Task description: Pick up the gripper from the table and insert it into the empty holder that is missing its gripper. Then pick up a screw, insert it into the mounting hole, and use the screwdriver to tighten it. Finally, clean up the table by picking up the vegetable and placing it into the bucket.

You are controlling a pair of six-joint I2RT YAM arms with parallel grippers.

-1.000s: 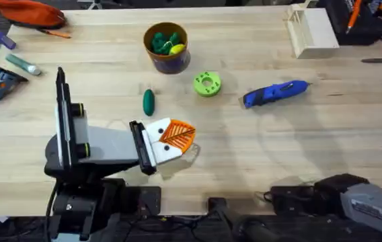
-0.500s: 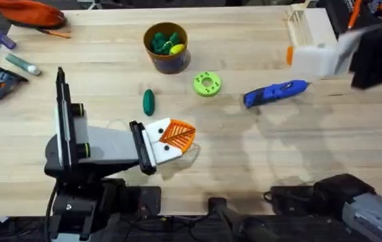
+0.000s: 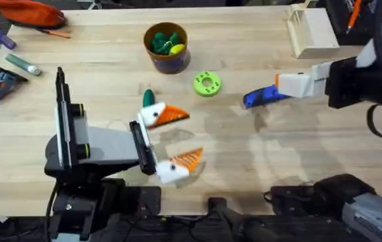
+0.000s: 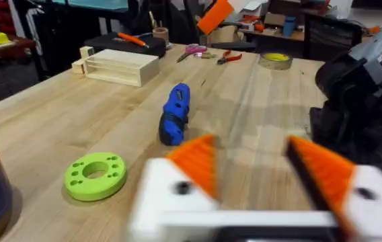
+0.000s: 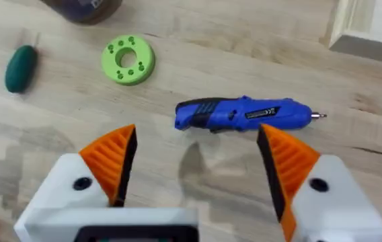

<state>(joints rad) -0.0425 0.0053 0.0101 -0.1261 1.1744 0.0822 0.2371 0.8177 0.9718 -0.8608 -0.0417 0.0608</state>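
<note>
Tabletop screwdriver (image 5: 245, 114) crosswise, bit rightward

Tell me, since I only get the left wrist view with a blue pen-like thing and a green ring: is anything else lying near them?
Observer: Yes. A dark green toy vegetable lies right beside the left tool, which is open.
Operator: Is anything going for the blue thing?
Observer: The right tool is over the blue screwdriver, open and not gripping it.
Operator: What's in the cup at my view's edge?
Observer: The bucket holds several green pieces and a yellow piece.
</note>
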